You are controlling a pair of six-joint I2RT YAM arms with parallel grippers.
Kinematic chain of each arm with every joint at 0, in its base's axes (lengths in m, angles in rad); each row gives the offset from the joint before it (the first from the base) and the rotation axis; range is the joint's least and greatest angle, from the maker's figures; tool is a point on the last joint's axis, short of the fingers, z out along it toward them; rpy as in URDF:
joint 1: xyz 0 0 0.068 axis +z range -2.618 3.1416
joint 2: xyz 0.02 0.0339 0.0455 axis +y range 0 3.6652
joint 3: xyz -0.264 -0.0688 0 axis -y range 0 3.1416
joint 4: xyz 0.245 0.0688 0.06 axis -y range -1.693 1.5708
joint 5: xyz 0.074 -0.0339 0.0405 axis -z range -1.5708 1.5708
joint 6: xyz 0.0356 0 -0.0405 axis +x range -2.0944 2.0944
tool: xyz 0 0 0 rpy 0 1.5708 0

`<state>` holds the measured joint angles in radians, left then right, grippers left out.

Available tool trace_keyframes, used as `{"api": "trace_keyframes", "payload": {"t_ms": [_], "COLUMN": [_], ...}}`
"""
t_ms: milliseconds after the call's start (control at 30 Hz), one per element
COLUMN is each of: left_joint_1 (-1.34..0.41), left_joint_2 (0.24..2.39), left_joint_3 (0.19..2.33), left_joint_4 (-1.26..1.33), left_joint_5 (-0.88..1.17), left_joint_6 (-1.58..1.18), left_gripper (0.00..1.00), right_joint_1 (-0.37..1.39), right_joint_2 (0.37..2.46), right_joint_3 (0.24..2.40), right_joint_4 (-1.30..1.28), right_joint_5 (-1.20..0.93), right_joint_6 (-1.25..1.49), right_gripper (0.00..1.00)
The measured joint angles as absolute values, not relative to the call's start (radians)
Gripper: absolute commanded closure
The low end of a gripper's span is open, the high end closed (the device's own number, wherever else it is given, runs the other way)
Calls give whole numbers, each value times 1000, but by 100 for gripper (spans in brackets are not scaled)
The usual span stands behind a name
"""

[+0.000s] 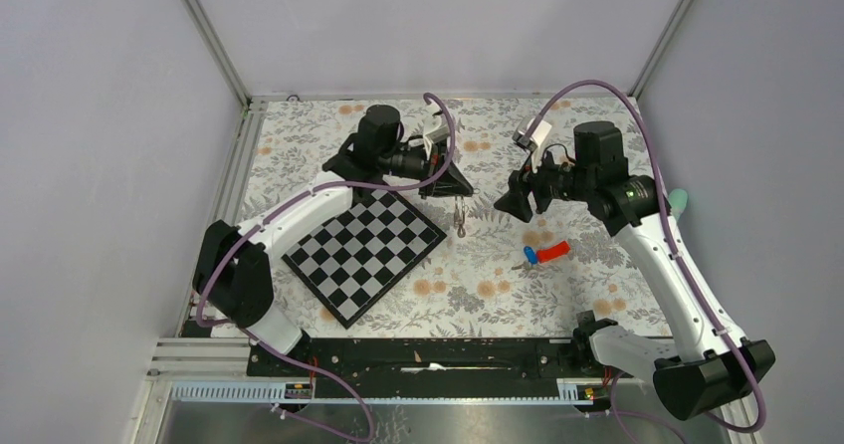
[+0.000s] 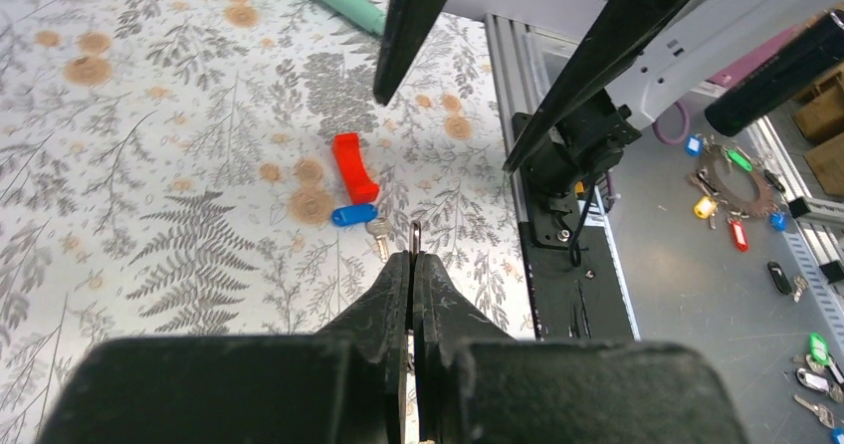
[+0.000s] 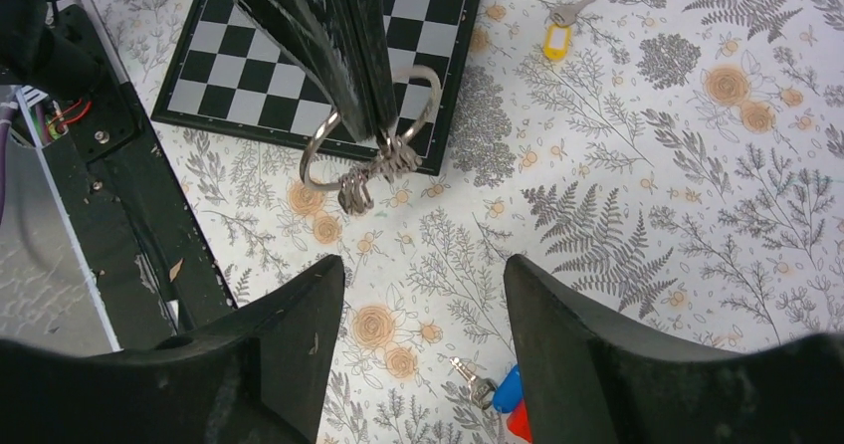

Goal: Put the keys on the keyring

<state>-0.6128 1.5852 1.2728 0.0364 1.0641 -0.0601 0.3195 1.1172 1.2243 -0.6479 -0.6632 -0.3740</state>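
Left gripper: clenched tight on the keyring, fingers pinching the ring's edge. The ring is up off the table, just right of the chessboard at its far-right edge, between my two grippers. A small silver bunch hangs from the ring's lower side; it looks like keys, but I can't tell how many.

Right gripper: released, fingers spread wide with nothing in them. It hovers just right of the ring and faces it.

The blue-capped key lies flat on the floral tablecloth, near-right of the ring and below my right gripper. A red plastic piece sits just beside its cap, on the right.

The yellow-headed key also lies on the cloth, just off the chessboard's far side. Neither loose key is touching the ring.
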Motion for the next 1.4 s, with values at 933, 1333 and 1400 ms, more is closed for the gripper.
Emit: {"api": "trace_keyframes", "payload": {"t_ms": [933, 1333, 1400], "left_joint_1": [-569, -562, -562], "left_joint_2": [1570, 1570, 1570], "left_joint_3": [1217, 1156, 1150], "left_joint_4": [348, 548, 552], "left_joint_5": [984, 997, 995], "left_joint_6": [-506, -693, -701], "left_gripper": [100, 100, 100], "right_joint_1": [236, 196, 195], "right_joint_2": [1221, 1264, 1267], "right_joint_3": [1271, 1269, 1244], "right_joint_4": [-420, -257, -194], "right_joint_5": [-888, -1055, -1092], "right_joint_6": [-105, 65, 113], "right_gripper": [47, 54, 53]}}
